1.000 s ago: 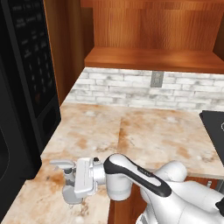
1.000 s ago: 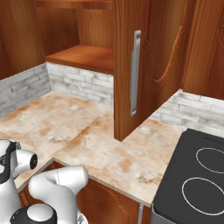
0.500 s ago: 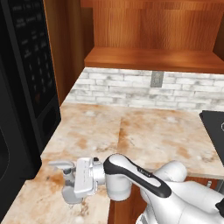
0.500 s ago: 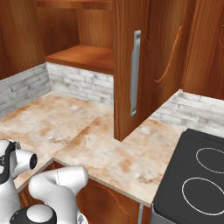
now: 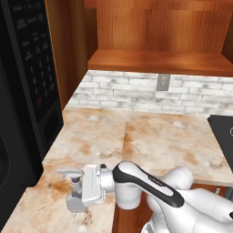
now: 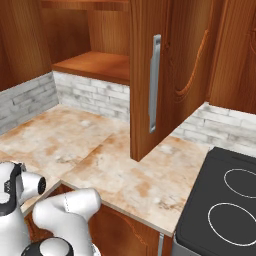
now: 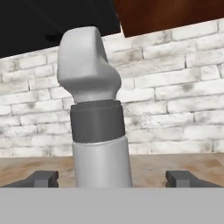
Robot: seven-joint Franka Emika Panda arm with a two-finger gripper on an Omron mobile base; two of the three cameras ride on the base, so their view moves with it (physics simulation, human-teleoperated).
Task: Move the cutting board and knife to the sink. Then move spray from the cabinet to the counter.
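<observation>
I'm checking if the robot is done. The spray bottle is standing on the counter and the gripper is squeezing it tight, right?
Not quite. The spray bottle does stand on the counter, but the gripper is open: the hand view shows its fingertips apart from the bottle on both sides.

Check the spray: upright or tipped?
Upright. The spray stands on the counter, nozzle head on top, between the open gripper fingertips.

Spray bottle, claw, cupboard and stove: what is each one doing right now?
Spray bottle: upright on the counter, standing free.
Claw: open, a finger on each side of the bottle, not touching it.
Cabinet door: swung open.
Cabinet shelf: bare.
Stove: burners dark.
</observation>
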